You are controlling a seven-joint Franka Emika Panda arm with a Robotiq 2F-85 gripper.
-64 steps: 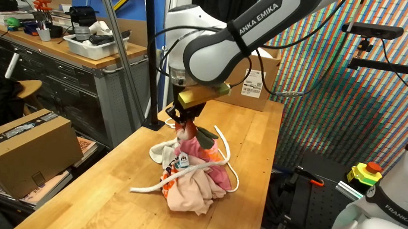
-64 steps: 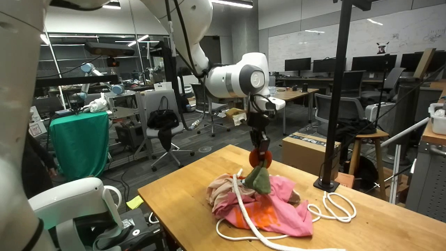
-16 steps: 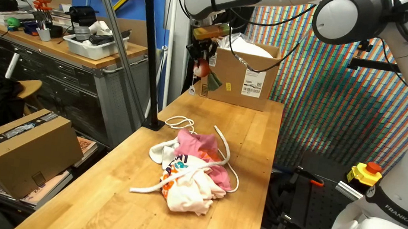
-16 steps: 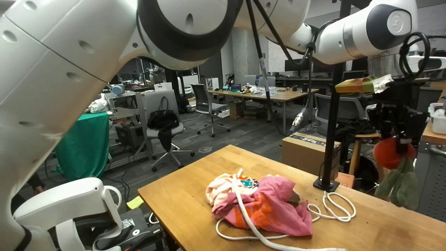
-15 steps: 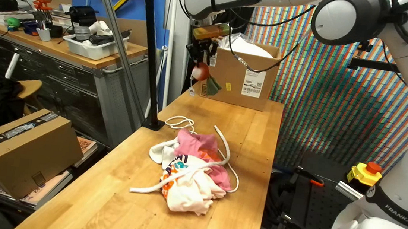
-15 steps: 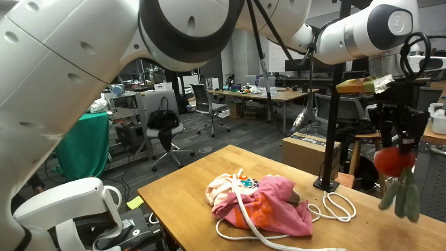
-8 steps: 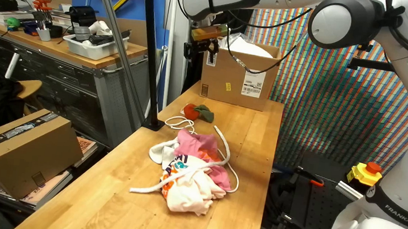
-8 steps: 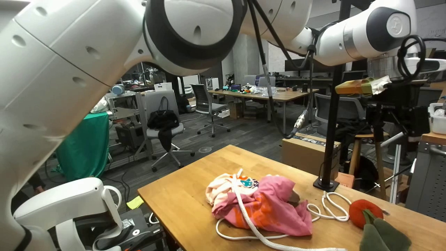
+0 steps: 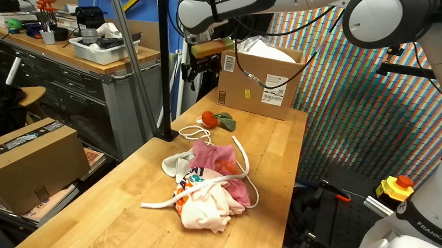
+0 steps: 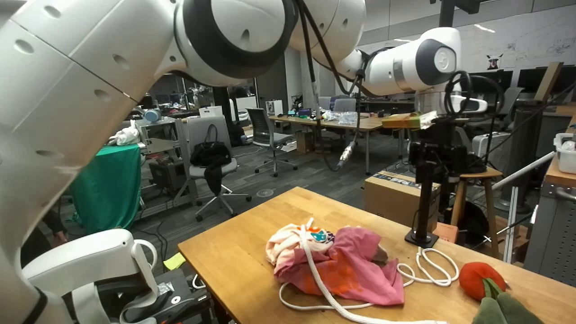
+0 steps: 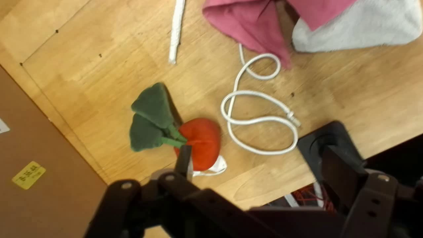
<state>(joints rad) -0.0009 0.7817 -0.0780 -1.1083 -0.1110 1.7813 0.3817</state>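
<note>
A plush red vegetable toy (image 9: 209, 119) with green leaves (image 11: 152, 105) lies on the wooden table in both exterior views. My gripper (image 11: 259, 162) hangs above the table with its jaws wide apart and nothing between them. In the wrist view one finger (image 11: 183, 162) overlaps the toy's lower edge from above, without visible contact. The other finger appears over the black pole base (image 11: 325, 142). A heap of clothing is nearby: a pink shirt (image 10: 360, 265), a pale peach shirt (image 9: 208, 212) and a grey cloth (image 11: 357, 29). A thick white rope (image 9: 198, 187) crosses the heap.
A thin white cord (image 11: 261, 120) lies looped between toy and pole base. The black pole (image 9: 163, 53) rises at the table edge, close to the gripper. A large cardboard box (image 9: 249, 78) stands at the table's end. Another carton (image 9: 26, 166) sits beside the table, lower down.
The toy, earlier held over the clothes and then carried toward the big box, has been let go and dropped onto the table. My gripper has opened and shifted sideways toward the pole.
</note>
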